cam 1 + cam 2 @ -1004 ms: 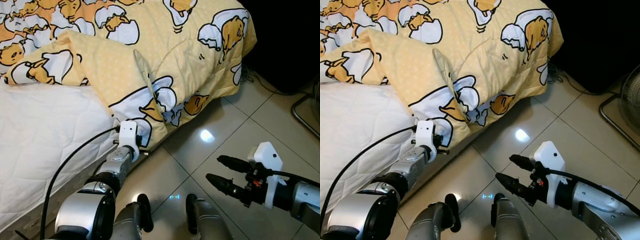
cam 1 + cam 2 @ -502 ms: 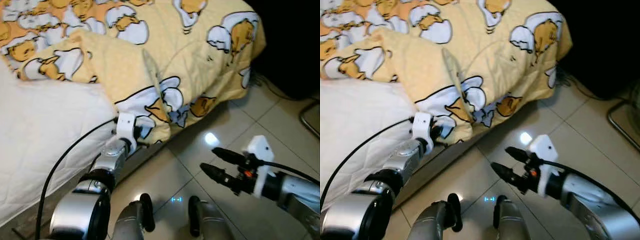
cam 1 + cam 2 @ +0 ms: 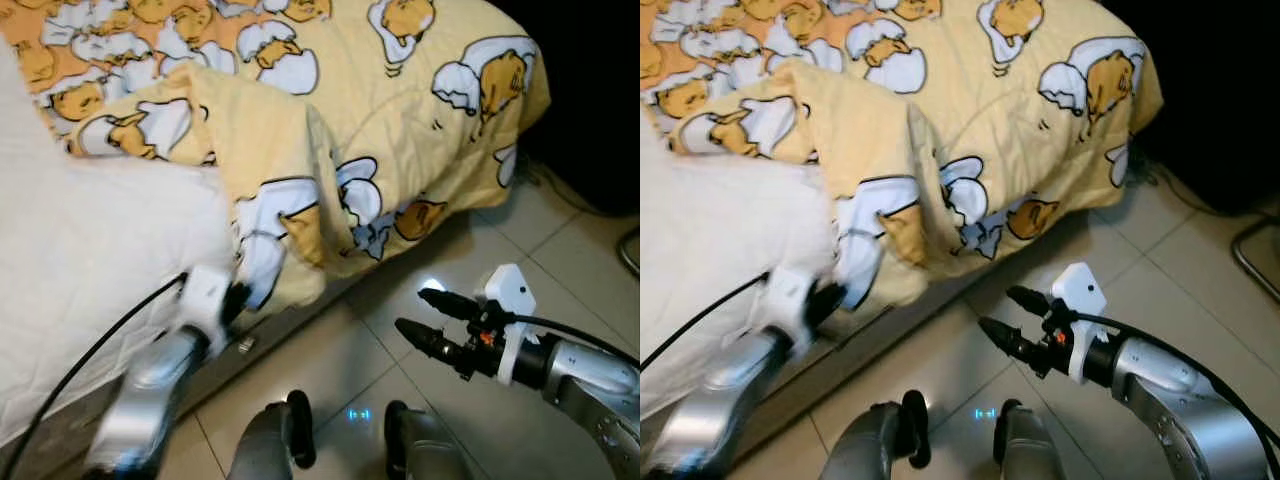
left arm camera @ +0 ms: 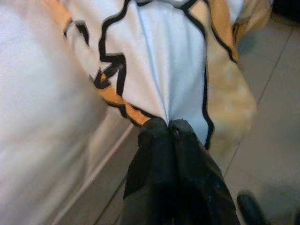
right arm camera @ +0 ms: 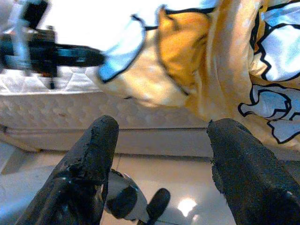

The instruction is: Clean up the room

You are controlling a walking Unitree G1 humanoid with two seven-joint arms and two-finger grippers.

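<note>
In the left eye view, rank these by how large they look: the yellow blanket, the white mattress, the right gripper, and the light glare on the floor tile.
1. Yellow blanket, largest.
2. White mattress.
3. Right gripper, though it is nearer the camera.
4. Light glare, smallest.

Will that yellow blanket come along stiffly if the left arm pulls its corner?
Probably not: the blanket drapes in soft folds, so it should stretch and sag. The left gripper pinches only a corner; it may slip.
</note>
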